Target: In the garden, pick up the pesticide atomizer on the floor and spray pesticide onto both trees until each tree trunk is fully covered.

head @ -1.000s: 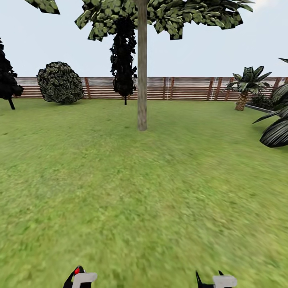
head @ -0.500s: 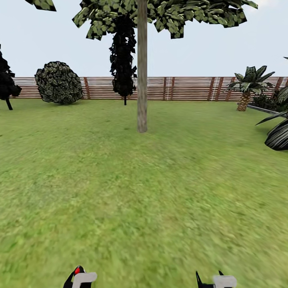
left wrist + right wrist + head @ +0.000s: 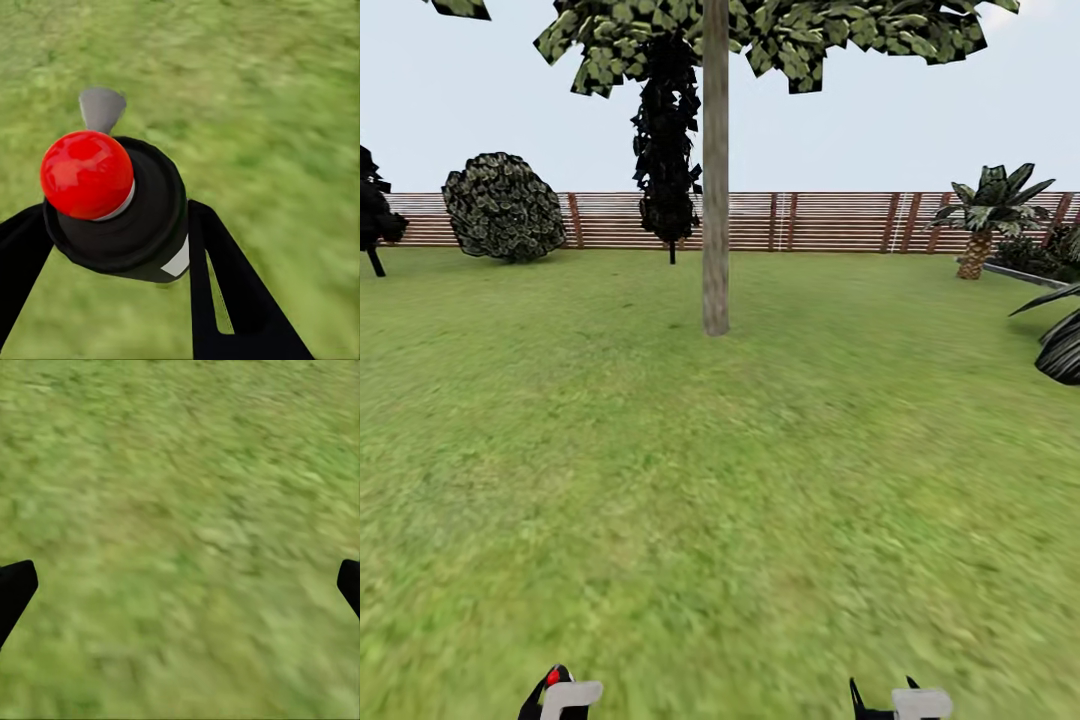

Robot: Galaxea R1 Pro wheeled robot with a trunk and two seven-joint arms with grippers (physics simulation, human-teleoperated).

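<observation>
One tree stands straight ahead in the garden, its pale bare trunk [image 3: 715, 200] rising from the floor of green grass [image 3: 720, 500] into a leafy crown [image 3: 780, 35]. The pesticide atomizer [image 3: 120, 202] has a black body, a red round cap and a grey nozzle. My left gripper [image 3: 120, 255] is shut on it, one black finger on each side. In the head view the left gripper [image 3: 560, 695] and the atomizer's red cap [image 3: 553, 678] sit at the bottom edge. My right gripper [image 3: 180, 585] is open over bare grass, and it is also at the bottom of the head view [image 3: 890, 700].
A brown slat fence [image 3: 830, 220] closes the far side. A round bush [image 3: 505, 207] and a dark cypress [image 3: 668, 140] stand in front of it, with another cypress [image 3: 375, 215] at the far left. A short palm [image 3: 985, 210] and dark fronds [image 3: 1060, 345] are on the right.
The whole head view has shifted: the bush has slid left, the palm right and the trunk base lower, so the camera has moved toward the tree. Both grippers keep their places.
</observation>
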